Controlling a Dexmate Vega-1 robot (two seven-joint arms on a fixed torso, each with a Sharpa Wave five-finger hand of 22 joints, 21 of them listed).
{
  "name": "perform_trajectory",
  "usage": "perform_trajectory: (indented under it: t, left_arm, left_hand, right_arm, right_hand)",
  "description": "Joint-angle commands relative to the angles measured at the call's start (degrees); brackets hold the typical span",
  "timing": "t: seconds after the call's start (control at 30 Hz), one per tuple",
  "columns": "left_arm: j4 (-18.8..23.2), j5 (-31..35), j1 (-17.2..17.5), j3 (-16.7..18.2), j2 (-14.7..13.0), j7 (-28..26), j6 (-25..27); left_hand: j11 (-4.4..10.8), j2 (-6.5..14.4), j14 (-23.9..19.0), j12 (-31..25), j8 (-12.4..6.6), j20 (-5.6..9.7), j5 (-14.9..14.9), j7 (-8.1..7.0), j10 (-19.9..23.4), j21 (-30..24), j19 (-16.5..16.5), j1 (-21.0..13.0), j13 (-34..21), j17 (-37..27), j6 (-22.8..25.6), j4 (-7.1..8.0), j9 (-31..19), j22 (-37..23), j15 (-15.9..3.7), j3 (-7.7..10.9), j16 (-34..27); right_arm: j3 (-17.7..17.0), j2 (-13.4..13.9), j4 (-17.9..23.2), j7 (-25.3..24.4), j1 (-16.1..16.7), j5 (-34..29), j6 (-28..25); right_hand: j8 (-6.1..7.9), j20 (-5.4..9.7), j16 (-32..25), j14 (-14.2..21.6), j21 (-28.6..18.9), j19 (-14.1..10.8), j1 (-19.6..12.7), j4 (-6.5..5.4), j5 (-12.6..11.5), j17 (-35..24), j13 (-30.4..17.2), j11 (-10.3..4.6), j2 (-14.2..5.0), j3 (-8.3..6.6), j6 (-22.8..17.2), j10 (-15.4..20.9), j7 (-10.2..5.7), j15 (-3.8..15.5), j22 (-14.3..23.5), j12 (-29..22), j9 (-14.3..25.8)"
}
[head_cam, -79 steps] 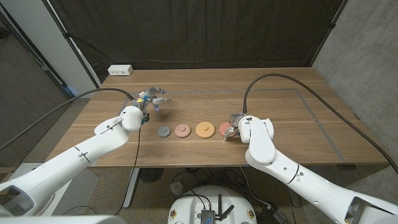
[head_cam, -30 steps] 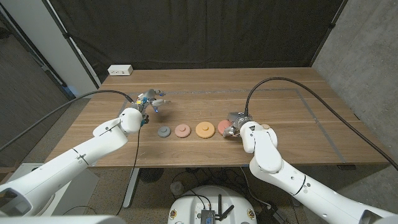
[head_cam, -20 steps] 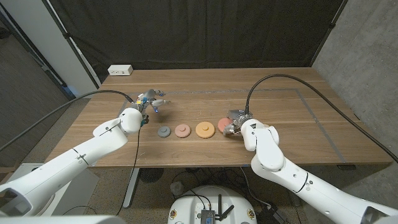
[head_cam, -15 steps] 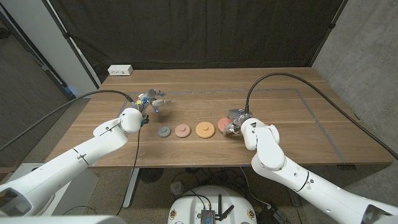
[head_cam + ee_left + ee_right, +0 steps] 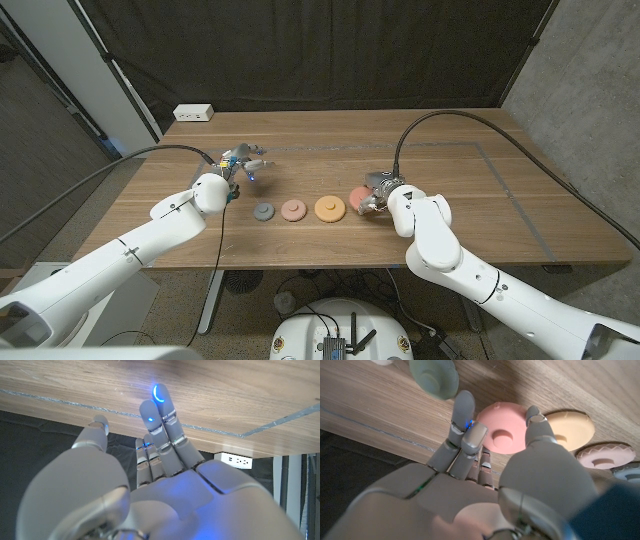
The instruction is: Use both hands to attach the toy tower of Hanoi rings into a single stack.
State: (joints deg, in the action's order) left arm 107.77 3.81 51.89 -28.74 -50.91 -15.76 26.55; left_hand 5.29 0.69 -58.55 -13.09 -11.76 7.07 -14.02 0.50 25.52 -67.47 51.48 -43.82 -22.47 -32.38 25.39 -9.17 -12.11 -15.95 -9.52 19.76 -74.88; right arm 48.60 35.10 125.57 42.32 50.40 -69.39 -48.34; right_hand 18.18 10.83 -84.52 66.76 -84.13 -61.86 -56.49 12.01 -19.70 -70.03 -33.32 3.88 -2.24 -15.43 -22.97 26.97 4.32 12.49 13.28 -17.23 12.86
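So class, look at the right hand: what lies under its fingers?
The right hand has its fingers and thumb around the pink ring, which shows its raised centre knob. The ring's near edge is covered by the hand.

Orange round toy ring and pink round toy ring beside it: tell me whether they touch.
Apart. The head view shows bare wood between the orange round toy ring and the pink round toy ring.

The left hand (image 5: pixel 243 160) hovers with its fingers (image 5: pixel 162 430) extended and close together, gripping nothing, its arm reaching in from the lower left. The right hand (image 5: pixel 373 194) is lowered, fingers (image 5: pixel 462 435) and thumb closed around the pink ring, arm bent sharply at the elbow.
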Motion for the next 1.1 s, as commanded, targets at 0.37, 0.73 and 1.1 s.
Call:
perform_trajectory:
  t: [0.37, 0.73, 1.1]
  left_arm:
    - [0.7, 0.4, 0.1, 0.0, -0.7, 0.4, 0.2]
    - [0.8, 0.6, 0.3, 0.1, -0.7, 0.2, 0.1]
    - [0.1, 0.7, 0.8, 0.5, -0.8, -0.5, -1.6]
  left_hand:
    - [0.08, 0.0, -0.2, 0.4, 0.00, 4.68, -0.2, 0.04, 0.3, -0.9, -0.6, 0.3, -0.3, -0.1, 0.3, -0.13, -0.2, 0.3, -2.98, 0.18, -0.7]
    - [0.07, 0.0, -0.1, 0.4, 0.06, 4.63, -0.2, 0.03, 0.5, -1.3, -0.8, 0.2, -0.3, 0.0, 0.2, -0.17, -0.2, 0.4, -2.98, 0.26, -0.7]
    - [-0.06, 0.0, 0.0, 0.5, 0.09, 4.67, -0.3, 0.03, 0.4, -1.4, -1.0, 0.2, -0.3, 0.1, 0.1, -0.18, -0.2, 0.7, -2.98, 0.31, -0.8]
  right_arm:
    - [-1.1, -0.2, 1.5, 3.3, -1.7, 1.3, 5.5]
    - [-0.7, -0.2, 0.4, 1.6, -3.5, 3.6, 10.4]
    - [0.2, -0.6, -0.8, 1.8, -5.5, 4.1, 14.0]
  right_hand:
    - [-0.28, 1.92, 0.3, 0.2, -0.5, -0.7, -1.1, -2.91, -0.8, 0.2, -0.7, -11.62, -3.35, -4.38, -9.7, 12.0, -8.46, 0.10, -0.1, 0.3, 0.3]
    - [-0.31, 1.92, 0.3, 0.3, -0.6, -0.9, -1.1, -2.82, -0.9, 0.1, -1.0, -11.74, -3.27, -4.88, -10.1, 11.8, -8.59, 0.10, -0.1, 0.6, 0.3]
    - [-0.60, 1.90, 0.6, 0.1, -0.6, -0.9, -1.1, -2.74, -1.0, 0.2, -1.4, -11.78, -3.08, -5.49, -10.1, 11.7, -8.80, 0.09, -0.3, 0.9, 0.3]
